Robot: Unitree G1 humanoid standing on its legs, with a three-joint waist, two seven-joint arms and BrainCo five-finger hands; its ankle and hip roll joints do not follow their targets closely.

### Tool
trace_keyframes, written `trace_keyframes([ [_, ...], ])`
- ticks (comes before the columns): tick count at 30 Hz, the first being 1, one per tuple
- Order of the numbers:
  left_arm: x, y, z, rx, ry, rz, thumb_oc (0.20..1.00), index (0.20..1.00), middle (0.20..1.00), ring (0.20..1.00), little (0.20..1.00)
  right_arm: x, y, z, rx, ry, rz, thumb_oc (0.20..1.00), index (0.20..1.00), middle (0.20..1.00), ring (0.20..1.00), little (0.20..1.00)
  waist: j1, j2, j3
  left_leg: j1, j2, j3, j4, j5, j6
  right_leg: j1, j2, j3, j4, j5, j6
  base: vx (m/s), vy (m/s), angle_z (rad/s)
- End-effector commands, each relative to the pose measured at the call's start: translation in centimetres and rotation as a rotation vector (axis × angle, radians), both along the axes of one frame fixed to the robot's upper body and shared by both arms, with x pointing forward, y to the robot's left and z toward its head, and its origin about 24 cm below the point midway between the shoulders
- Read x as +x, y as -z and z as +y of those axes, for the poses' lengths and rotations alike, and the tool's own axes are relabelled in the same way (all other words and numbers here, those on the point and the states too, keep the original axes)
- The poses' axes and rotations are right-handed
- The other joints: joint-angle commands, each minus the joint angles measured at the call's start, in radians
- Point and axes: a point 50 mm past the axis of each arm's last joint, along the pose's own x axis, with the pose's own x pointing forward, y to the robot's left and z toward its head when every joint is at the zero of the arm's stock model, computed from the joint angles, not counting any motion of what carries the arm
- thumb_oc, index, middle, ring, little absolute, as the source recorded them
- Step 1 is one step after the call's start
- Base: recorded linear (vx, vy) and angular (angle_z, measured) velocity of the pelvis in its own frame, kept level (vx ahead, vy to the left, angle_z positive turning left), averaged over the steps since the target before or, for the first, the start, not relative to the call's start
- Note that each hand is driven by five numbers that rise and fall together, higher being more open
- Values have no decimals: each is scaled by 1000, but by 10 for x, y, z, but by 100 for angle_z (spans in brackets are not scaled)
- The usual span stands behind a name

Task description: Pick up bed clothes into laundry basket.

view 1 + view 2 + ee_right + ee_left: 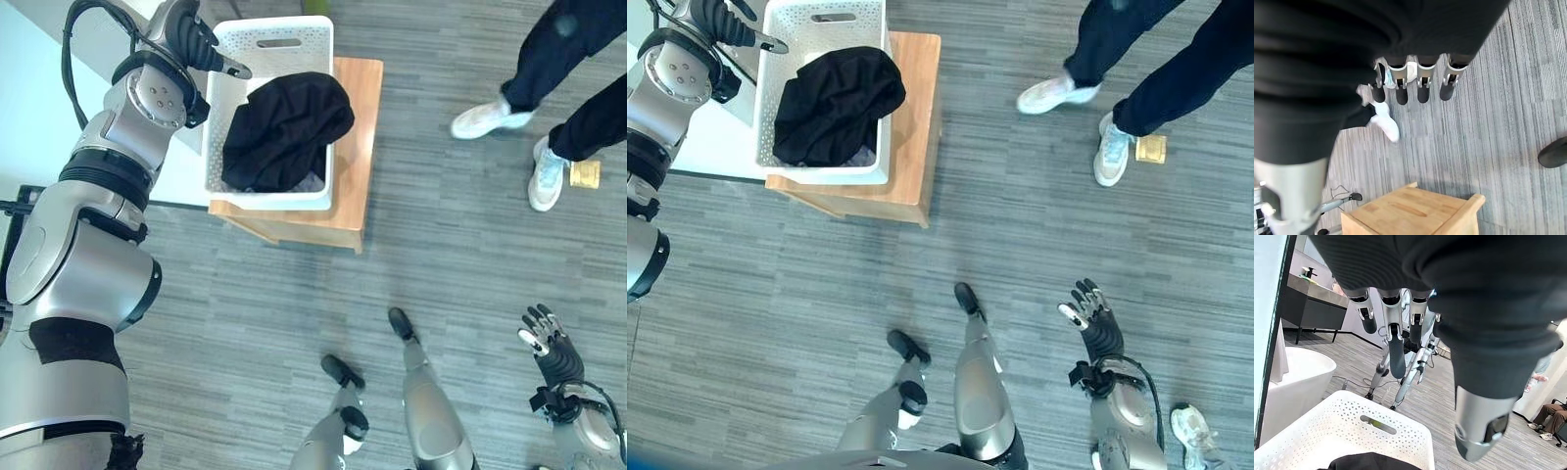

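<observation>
A black garment (pixel 286 129) lies bunched inside the white perforated laundry basket (pixel 219 125), spilling over its right rim. The basket stands on a low wooden table (pixel 355 147). My left hand (pixel 201 41) hovers above the basket's far left corner, its fingers (pixel 1396 347) straight and holding nothing. In the left wrist view the basket rim (pixel 1400 427) and a bit of the black garment (pixel 1371 462) show below the hand. My right hand (pixel 1095 320) hangs open low over the floor at the right, fingers (pixel 1422 88) spread and empty.
A person in dark trousers and white shoes (pixel 482 119) stands on the grey plank floor at the upper right, beside a small tan object (pixel 585 173). A pale panel stands left of the table. A white tub (pixel 1298 377) stands behind the basket.
</observation>
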Motion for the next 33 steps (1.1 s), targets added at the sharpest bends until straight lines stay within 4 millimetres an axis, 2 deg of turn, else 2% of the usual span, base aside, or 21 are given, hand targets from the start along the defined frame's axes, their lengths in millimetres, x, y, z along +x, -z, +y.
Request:
trace_keyframes([
  [1, -15, -50, -8, -156, 90, -189, 1000, 1000, 1000, 1000, 1000, -6, -11, -15, -110, -15, -9, 1000, 1000, 1000, 1000, 1000, 15, -6, -17, 119, 149, -23, 10, 17, -149, 50, -67, -86, 12, 6, 104, 5, 3, 4],
  [4, -11, -40, -13, -227, 141, -169, 1000, 1000, 1000, 1000, 1000, -6, -9, -14, -121, -27, 6, 1000, 1000, 1000, 1000, 1000, 17, -5, -25, 129, 149, -26, 10, 17, -149, 63, -68, -90, 12, 0, 104, 2, 2, 5],
  [5, -3, -18, -25, -277, 213, -114, 1000, 1000, 1000, 1000, 1000, -7, -9, -16, -140, -27, 16, 1000, 1000, 1000, 1000, 1000, 24, 3, -40, 144, 147, -35, 10, 16, -148, 89, -67, -99, 12, -8, 99, -4, -5, 8],
  [6, -3, -18, -25, -277, 213, -113, 1000, 1000, 1000, 1000, 1000, -7, -9, -16, -141, -27, 17, 1000, 1000, 1000, 1000, 1000, 23, 3, -40, 144, 147, -35, 10, 16, -148, 90, -67, -100, 12, -8, 99, 1, -9, 7],
  [9, 3, 3, -45, -287, 290, -54, 1000, 1000, 1000, 1000, 1000, -7, -9, -16, -150, -33, 22, 1000, 1000, 1000, 1000, 1000, 32, 3, -50, 157, 150, -49, 10, 16, -147, 116, -70, -116, 12, -15, 96, -17, -24, 11],
  [13, 7, 12, -60, -278, 322, -25, 1000, 1000, 1000, 1000, 1000, -8, -6, -14, -149, -55, 40, 1000, 1000, 1000, 1000, 1000, 32, -3, -56, 168, 153, -63, 10, 21, -146, 142, -68, -133, 12, -21, 92, -40, -14, 25],
  [18, 7, 16, -61, -299, 336, -19, 1000, 1000, 1000, 1000, 1000, -10, -4, -12, -155, -78, 62, 1000, 1000, 1000, 1000, 1000, 35, -10, -63, 181, 153, -65, 10, 20, -144, 158, -69, -137, 12, -19, 92, -31, 9, 11],
  [27, 9, 42, -72, -336, 390, 36, 1000, 1000, 1000, 1000, 1000, -14, -2, -17, -181, -73, 92, 1000, 1000, 1000, 1000, 1000, 53, -18, -89, 203, 154, -65, 10, 23, -142, 188, -72, -149, 12, -24, 89, -2, 1, 0],
  [31, 9, 52, -71, -348, 395, 53, 1000, 1000, 1000, 1000, 1000, -15, -1, -15, -182, -86, 100, 1000, 1000, 1000, 1000, 1000, 66, -24, -99, 208, 155, -72, 10, 24, -142, 200, -72, -158, 12, -25, 86, -22, -8, 1],
  [32, 8, 53, -70, -352, 399, 48, 1000, 1000, 1000, 1000, 1000, -15, 0, -14, -180, -89, 100, 1000, 1000, 1000, 1000, 1000, 69, -27, -98, 199, 158, -66, 10, 46, -134, 192, -69, -162, 12, -6, 78, -89, -35, 4],
  [33, 6, 56, -69, -370, 412, 42, 1000, 1000, 1000, 1000, 1000, -15, 1, -14, -180, -88, 104, 1000, 1000, 1000, 1000, 1000, 75, -28, -101, 200, 158, -68, 10, 46, -134, 195, -69, -166, 12, -7, 78, -85, -38, 3],
])
